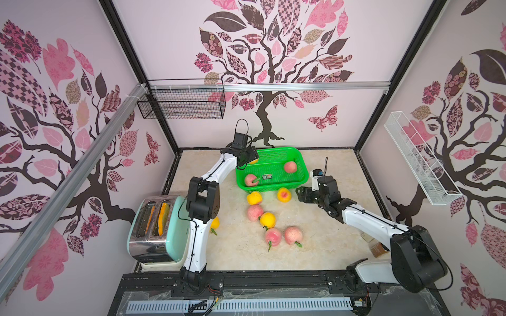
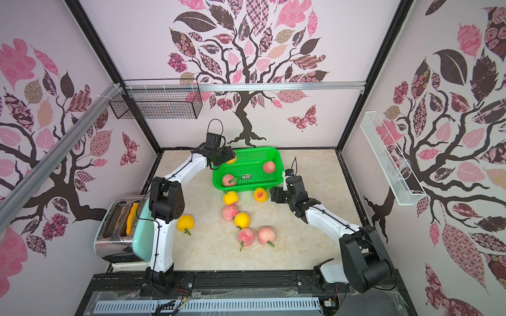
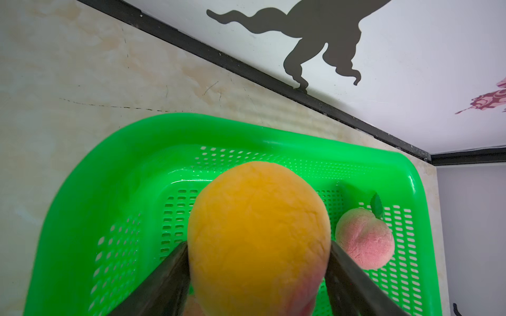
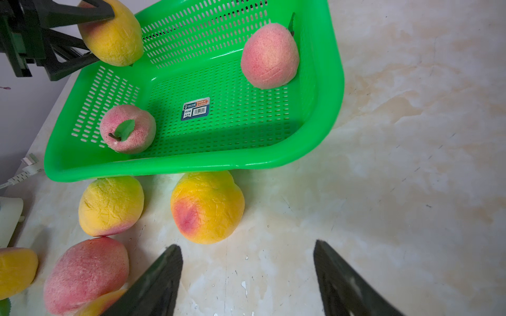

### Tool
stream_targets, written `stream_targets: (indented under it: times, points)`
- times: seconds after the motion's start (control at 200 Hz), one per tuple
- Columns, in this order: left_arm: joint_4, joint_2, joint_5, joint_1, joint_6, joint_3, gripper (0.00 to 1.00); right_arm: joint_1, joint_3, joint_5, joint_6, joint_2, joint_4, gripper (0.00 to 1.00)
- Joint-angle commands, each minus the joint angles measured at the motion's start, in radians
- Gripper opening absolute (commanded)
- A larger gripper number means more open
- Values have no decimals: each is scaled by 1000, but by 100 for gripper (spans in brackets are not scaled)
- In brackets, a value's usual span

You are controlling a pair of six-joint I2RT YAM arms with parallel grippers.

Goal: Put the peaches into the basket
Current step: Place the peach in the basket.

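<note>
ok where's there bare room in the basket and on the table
Basket floor is bare around the label, between the two pink peaches, and in the far corner under the yellow peach in the left pincer. Table is bare ahead of the right pincer. Crowded: the peach row off the basket's near wall.

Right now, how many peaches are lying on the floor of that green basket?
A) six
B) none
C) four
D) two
D: two pink peaches lie on the floor of the basket. A yellow peach at one corner is gripped by the left gripper and has not been set down.
</note>
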Motion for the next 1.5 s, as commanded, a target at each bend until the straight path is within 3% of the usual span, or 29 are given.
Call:
stream_targets:
  times: [0.0,1.496]
  points:
    - [-23,28,-26,-2,11,21,76,8,13,-5,7,-14,3,78]
    - [-173,234,-7,-2,31,204,80,7,17,-2,8,8,3,78]
